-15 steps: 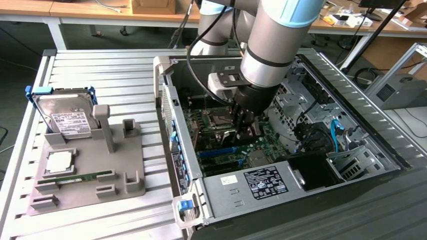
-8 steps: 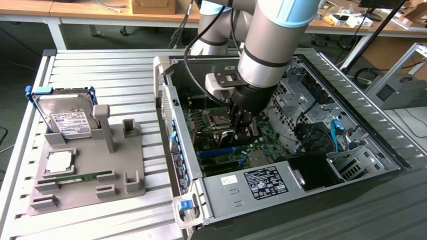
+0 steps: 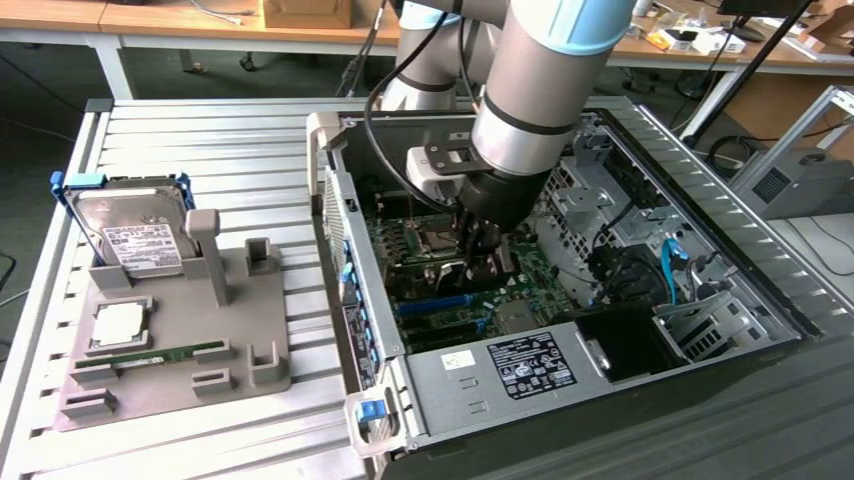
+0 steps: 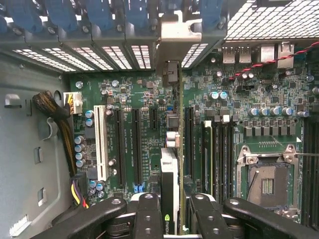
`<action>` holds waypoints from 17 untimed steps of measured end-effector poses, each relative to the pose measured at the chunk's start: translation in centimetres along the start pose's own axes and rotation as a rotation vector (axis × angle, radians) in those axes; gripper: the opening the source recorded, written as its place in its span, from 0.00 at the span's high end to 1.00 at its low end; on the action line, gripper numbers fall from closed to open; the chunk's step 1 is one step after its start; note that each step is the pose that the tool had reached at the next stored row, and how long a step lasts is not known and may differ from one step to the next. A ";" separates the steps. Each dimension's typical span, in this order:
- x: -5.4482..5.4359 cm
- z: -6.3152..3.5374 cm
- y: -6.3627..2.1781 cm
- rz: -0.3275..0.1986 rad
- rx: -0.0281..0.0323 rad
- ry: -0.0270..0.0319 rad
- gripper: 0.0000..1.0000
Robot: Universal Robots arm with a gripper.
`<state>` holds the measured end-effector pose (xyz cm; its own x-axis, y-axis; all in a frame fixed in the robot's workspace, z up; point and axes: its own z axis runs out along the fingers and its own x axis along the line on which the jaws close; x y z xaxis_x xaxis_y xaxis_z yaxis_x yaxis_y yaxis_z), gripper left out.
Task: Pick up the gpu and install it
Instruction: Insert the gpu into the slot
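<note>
My gripper (image 3: 481, 245) is down inside the open computer case (image 3: 336, 210), just over the green motherboard (image 3: 534, 275). In the wrist view the gripper (image 4: 172, 211) is shut on the gpu (image 4: 170, 164), which stands on edge between the two black fingers (image 4: 148, 214). The card runs from the fingers to the rear slot openings, where its silver bracket (image 4: 179, 32) sits. It lies along the board between the long black expansion slots (image 4: 135, 144) and the memory slots (image 4: 219, 159). Whether its edge is seated in a slot is hidden.
A grey parts holder (image 3: 254, 345) beside the case carries a hard drive (image 3: 134, 240), a processor (image 3: 120, 322) and a green memory stick (image 3: 154, 356). The processor socket (image 4: 266, 184), a white slot (image 4: 101, 144), a cable bundle (image 4: 55, 112) and the power supply (image 3: 514, 370) crowd the case.
</note>
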<state>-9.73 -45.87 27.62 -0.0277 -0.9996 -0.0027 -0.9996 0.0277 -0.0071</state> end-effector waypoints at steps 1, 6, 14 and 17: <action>0.0 0.01 0.01 0.000 0.0000 0.0000 0.73; 0.1 0.02 0.10 0.000 -0.0001 0.0001 0.73; 0.1 0.11 0.35 0.000 0.0001 -0.0002 0.73; 0.1 0.25 0.42 0.000 -0.0002 0.0003 0.73</action>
<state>-10.15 -45.97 27.36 -0.0277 -0.9996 -0.0024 -0.9996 0.0277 -0.0069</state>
